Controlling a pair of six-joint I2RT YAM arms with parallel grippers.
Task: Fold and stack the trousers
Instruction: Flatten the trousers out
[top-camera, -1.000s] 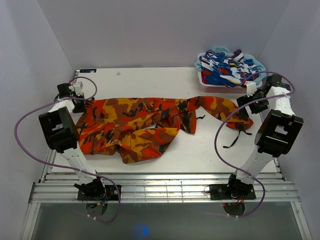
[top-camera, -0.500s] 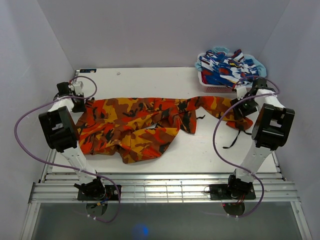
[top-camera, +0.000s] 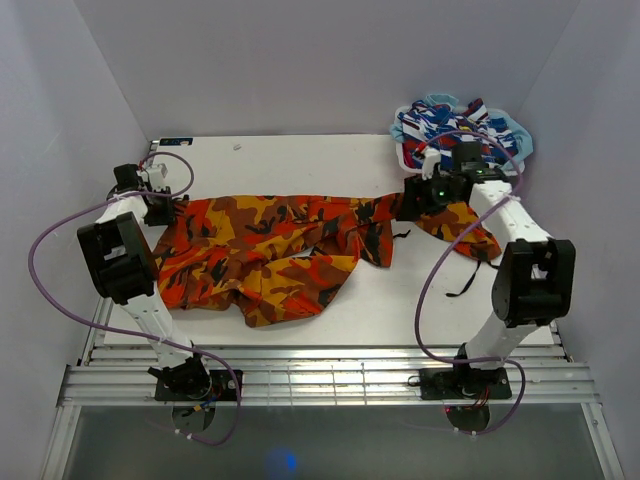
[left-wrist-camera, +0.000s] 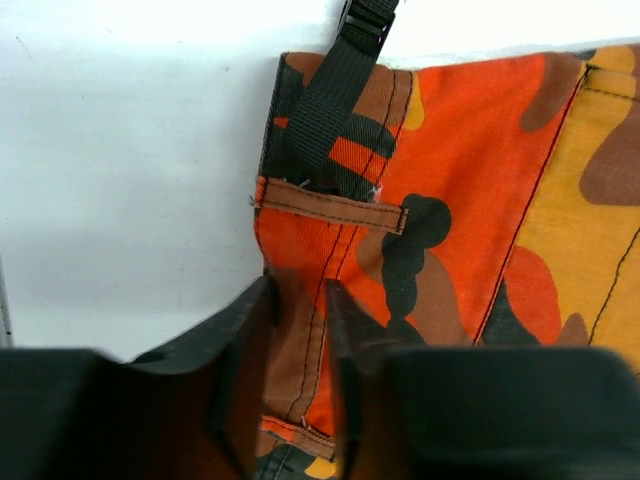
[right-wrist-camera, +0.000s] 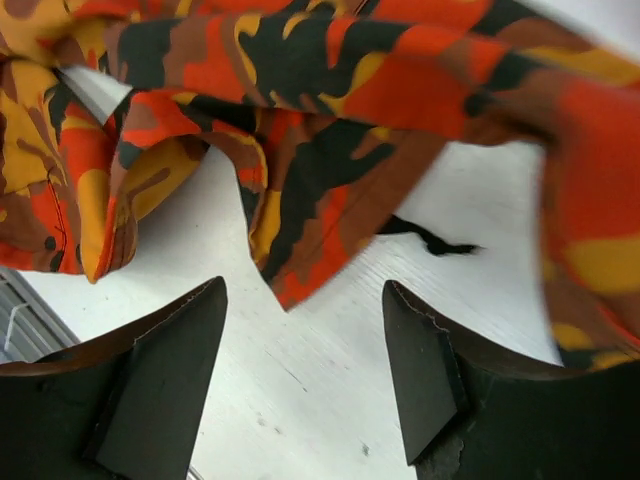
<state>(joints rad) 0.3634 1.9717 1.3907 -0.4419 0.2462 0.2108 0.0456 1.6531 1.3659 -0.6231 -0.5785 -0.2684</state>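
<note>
My left tool (left-wrist-camera: 296, 340) is partly open over the trousers (top-camera: 270, 250) at the waistband edge. The cloth lies loose between its fingers (left-wrist-camera: 240, 350), with a black strap (left-wrist-camera: 335, 90) just ahead of them. My right tool (right-wrist-camera: 302, 300) is spread wide, nothing between its tips. It hangs over the white surface (right-wrist-camera: 330, 400), a fold of the trousers just in front. The garment lies spread between both tools

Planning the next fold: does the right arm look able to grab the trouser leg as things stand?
Probably yes. The right gripper is open, close over the trousers, with their folded edge just ahead of it and only bare table between.
</note>
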